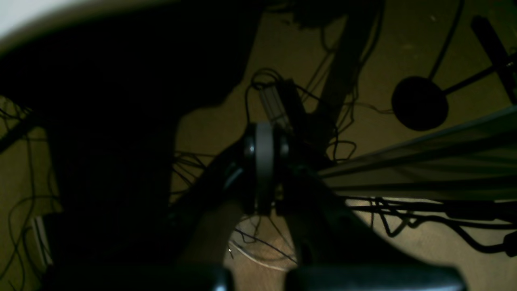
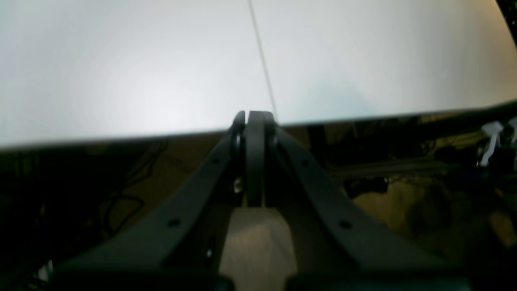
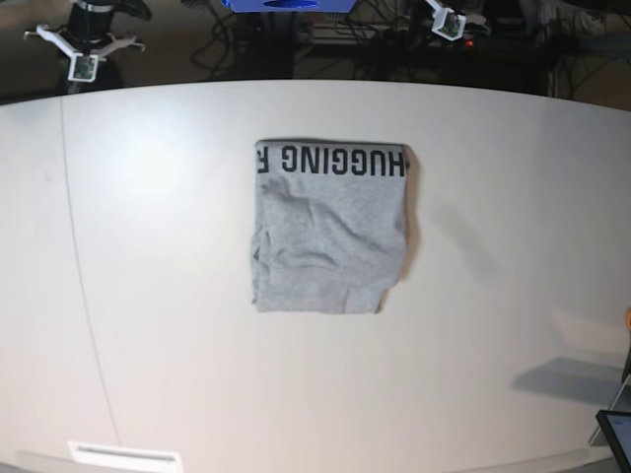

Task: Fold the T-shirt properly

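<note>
The tabletop [image 3: 177, 374] is the largest thing: one broad, smooth, matt white surface with a curved far edge and a thin dark seam running down its left part.

One T-shirt [image 3: 330, 232] lies near the tabletop's middle, slightly toward the far edge. It is soft heather-grey cotton, folded into a roughly rectangular packet with gentle wrinkles and a slightly uneven near edge. Along its far edge runs a single band of black block capitals, reading upside down from the base view.

Beyond the tabletop's edge, the wrist views show a brownish floor [image 1: 424, 250] strewn with many thin dark cables [image 1: 404, 222].

The two grippers are black, with angled arms meeting at slim grey tips. The right gripper [image 2: 254, 121] hangs at the tabletop's edge, its jaws pressed together on nothing. The left gripper [image 1: 264, 139] sits off the tabletop above the floor, its jaws likewise closed and empty.
</note>
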Controlling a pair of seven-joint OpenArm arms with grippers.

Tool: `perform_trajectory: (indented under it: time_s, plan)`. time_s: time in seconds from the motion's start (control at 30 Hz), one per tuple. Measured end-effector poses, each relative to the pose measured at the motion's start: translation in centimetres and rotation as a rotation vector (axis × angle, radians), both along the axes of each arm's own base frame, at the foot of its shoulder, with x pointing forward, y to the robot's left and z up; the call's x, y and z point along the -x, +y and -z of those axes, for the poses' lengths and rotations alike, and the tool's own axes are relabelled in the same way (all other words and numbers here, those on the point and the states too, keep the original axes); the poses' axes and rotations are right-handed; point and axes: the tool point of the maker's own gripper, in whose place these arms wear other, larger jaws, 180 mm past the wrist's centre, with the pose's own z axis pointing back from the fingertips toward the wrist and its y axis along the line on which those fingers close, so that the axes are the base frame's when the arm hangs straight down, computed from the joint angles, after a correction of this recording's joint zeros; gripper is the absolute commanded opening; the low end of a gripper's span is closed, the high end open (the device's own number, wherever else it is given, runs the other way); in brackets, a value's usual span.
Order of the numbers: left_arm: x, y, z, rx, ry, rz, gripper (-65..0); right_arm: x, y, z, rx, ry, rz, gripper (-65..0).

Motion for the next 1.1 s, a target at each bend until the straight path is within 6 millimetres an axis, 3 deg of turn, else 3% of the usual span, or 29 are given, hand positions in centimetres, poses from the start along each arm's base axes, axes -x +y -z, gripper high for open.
perform_trajectory:
  time_s: [0.13, 0.37, 0.53, 0.63, 0.77, 0.87, 1.0, 1.1]
  plan:
    - [-0.1, -0.1, 1.4, -0.008, 0.033, 0.009, -65.0, 2.3, 0.7, 2.4, -0.014, 0.071, 0.036, -65.0]
    - [4.0, -0.8, 6.5, -0.080, 0.241, 0.114, -65.0, 6.0, -0.3, 7.6, 0.020, 0.228, 0.086, -65.0]
    - [4.2, -1.7, 9.5, -0.025, 0.304, 0.073, -65.0, 7.6, 0.5, 13.5, -0.035, 0.382, 0.064, -65.0]
    - [5.4, -1.8, 11.4, 0.002, 0.378, 0.050, -65.0, 9.1, 0.5, 17.0, -0.059, 0.503, 0.058, -65.0]
    - [7.5, -3.1, 14.6, 0.079, 0.522, 0.013, -65.0, 10.5, -0.9, 20.7, -0.064, 0.669, 0.063, -65.0]
    - [8.1, -4.7, 16.6, 0.161, 0.655, -0.040, -65.0, 10.6, -0.7, 22.8, -0.139, 0.788, 0.060, -65.0]
    - [7.3, -7.1, 17.1, 0.240, 0.741, -0.060, -65.0, 8.9, 1.5, 24.0, -0.284, 0.831, 0.018, -65.0]
    - [8.2, -6.8, 17.8, 0.168, 0.825, -0.028, -65.0, 9.3, 3.1, 24.3, -0.378, 0.893, -0.003, -65.0]
